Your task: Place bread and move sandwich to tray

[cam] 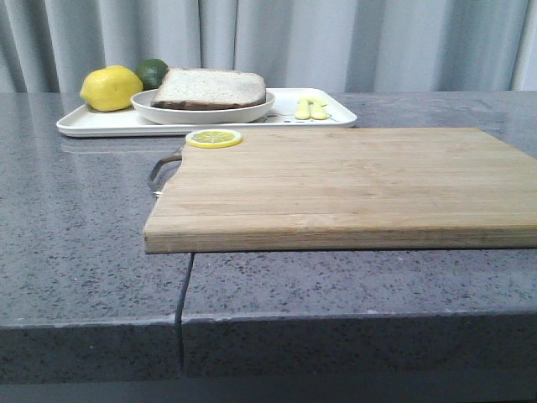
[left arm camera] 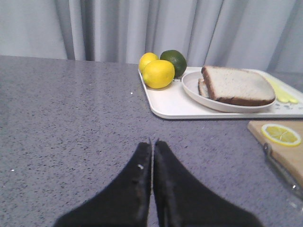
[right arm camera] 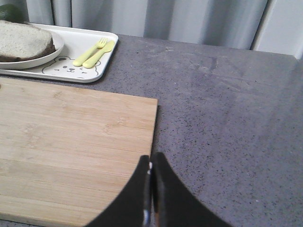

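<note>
The bread (cam: 210, 86) lies on top of another slice in the round white plate (cam: 201, 113), and together they form the sandwich; no egg shows. The plate stands on the white tray (cam: 101, 124) at the back left of the table. The bread (left arm camera: 236, 84), plate (left arm camera: 194, 87) and tray (left arm camera: 165, 106) also show in the left wrist view, and the bread (right arm camera: 21, 40) and tray (right arm camera: 102, 56) with its bear drawing in the right wrist view. My left gripper (left arm camera: 152, 142) is shut and empty over bare table. My right gripper (right arm camera: 150, 156) is shut and empty at the cutting board's edge.
A bamboo cutting board (cam: 336, 185) with a metal handle (cam: 159, 172) fills the middle; a lemon slice (cam: 214, 138) lies on its far left corner. A lemon (cam: 111, 88), a lime (cam: 153, 71) and a yellow fork and spoon (cam: 310, 107) sit on the tray. A curtain hangs behind.
</note>
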You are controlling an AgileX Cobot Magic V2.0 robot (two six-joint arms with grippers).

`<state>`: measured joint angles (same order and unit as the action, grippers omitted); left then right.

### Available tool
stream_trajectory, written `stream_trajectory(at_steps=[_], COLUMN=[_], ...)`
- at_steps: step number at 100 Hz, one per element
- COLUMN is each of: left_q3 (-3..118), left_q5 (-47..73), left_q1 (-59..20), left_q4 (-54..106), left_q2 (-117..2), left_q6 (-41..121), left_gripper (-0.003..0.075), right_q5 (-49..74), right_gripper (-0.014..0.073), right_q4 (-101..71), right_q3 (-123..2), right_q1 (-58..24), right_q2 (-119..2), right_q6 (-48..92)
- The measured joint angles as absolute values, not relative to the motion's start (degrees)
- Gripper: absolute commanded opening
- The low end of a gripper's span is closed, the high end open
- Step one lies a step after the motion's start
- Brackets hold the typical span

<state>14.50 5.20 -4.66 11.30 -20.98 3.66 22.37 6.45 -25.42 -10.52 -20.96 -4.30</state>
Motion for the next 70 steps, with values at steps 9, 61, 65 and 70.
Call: stream_trajectory(at_steps=[9,61,65,70], left_q3=[12.4,-0.1,-0.1,-0.1], left_q5=[5.2,9.7,10.2,10.7], left_q1=[-3.7,2.7,2.8,2.9], left_q4=[7.6,5.1,5.1,5.1], left_q2=[-18.3,0.3,0.3,0.3], left_q6=[3.7,3.7,3.7,3.7], left_gripper=[-0.0019,-0.0019,-0.0019,-0.0019], right_q5=[22.4,22.4,22.4,22.4], right_gripper=[-0.0066,-0.0066,-0.0066,-0.0066], right_q4=[6.4,6.4,6.4,6.4], right_q3=[-25.4,-25.4,-25.4,-25.4], right_q1=[-10.5,-10.5,-10.5,-10.5], right_q2=[-21.0,-21.0,-21.0,-21.0], right_q6=[-4.3,-4.3,-4.3,-4.3])
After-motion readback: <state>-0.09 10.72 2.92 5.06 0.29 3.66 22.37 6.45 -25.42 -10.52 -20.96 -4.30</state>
